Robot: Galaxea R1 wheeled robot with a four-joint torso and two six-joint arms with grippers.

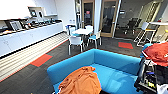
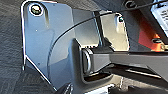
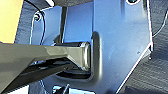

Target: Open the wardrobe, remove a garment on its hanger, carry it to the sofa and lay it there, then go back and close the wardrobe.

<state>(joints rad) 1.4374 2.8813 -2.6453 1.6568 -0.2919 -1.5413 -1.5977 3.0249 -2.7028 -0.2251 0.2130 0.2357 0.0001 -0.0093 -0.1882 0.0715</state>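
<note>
The bright blue sofa (image 1: 117, 65) stands just ahead and below me in the head view, its seat facing me. A rust-orange garment (image 1: 81, 81) lies crumpled on the near left part of the seat, against the left arm. No lettering or hanger can be made out on it. The left wrist view has grey carpet and an orange patch (image 2: 147, 35) behind the robot's own plate. In the right wrist view there is dark carpet, with a yellow-orange area (image 3: 10, 20) at one corner.
A red-orange cloth (image 1: 157, 53) lies over a dark cart-like rack (image 1: 147, 77) at the sofa's right end. Behind the sofa stand a white table (image 1: 82, 31) with white chairs (image 1: 75, 41). A long white counter (image 1: 30, 35) runs along the left wall. Glass doors (image 1: 108, 17) are at the back.
</note>
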